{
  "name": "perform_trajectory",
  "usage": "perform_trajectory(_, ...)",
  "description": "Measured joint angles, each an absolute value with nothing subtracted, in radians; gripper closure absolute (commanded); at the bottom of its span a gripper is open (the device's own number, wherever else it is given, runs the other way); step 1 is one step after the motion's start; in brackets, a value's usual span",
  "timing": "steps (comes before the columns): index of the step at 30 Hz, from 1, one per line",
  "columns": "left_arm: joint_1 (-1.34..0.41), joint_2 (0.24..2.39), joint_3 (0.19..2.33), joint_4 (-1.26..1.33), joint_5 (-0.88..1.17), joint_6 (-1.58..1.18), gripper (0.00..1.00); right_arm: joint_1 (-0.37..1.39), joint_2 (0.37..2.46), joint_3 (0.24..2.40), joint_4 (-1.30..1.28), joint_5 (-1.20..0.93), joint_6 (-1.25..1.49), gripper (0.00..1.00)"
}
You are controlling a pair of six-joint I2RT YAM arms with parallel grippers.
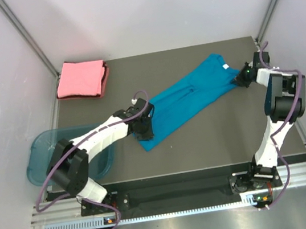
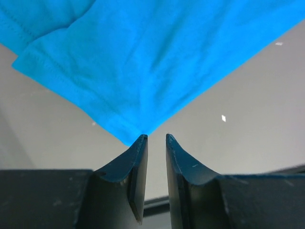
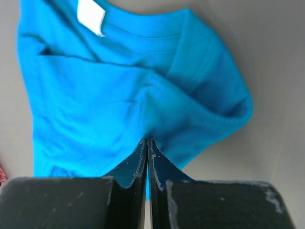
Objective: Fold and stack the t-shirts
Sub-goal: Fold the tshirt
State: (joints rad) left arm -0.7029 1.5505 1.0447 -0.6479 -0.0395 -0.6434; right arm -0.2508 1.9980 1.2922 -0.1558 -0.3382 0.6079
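Observation:
The teal-blue t-shirt (image 1: pixel 183 101) lies folded narrow and stretched diagonally across the dark table, its white neck label (image 1: pixel 226 66) at the far right end. My right gripper (image 1: pixel 240 79) is shut on a fold of the shirt near the collar; in the right wrist view the cloth (image 3: pixel 119 95) bunches into the closed tips (image 3: pixel 147 140), with the label (image 3: pixel 91 16) above. My left gripper (image 1: pixel 144 131) is at the shirt's near-left hem corner. In the left wrist view its jaws (image 2: pixel 156 137) stand slightly apart and empty, with the corner (image 2: pixel 133 136) lying on the table below the fingertips. The salmon-pink t-shirt (image 1: pixel 81 79) lies folded at the back left.
A translucent blue plastic tub (image 1: pixel 47 156) sits on the table's near-left corner beside the left arm. White walls enclose the table (image 1: pixel 214 140) at the back and sides. A metal rail runs along the near edge.

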Motion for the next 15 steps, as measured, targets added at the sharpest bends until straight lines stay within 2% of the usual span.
perform_trajectory(8, -0.714, 1.633, 0.993, -0.593, -0.035, -0.615, 0.78, -0.251, 2.102, 1.406, -0.191, -0.337, 0.565, 1.0)
perform_trajectory(15, -0.819, 1.664, 0.982, -0.574, -0.039, -0.639, 0.79, -0.245, 2.19, 1.59, -0.31, -0.292, 0.463, 0.97)
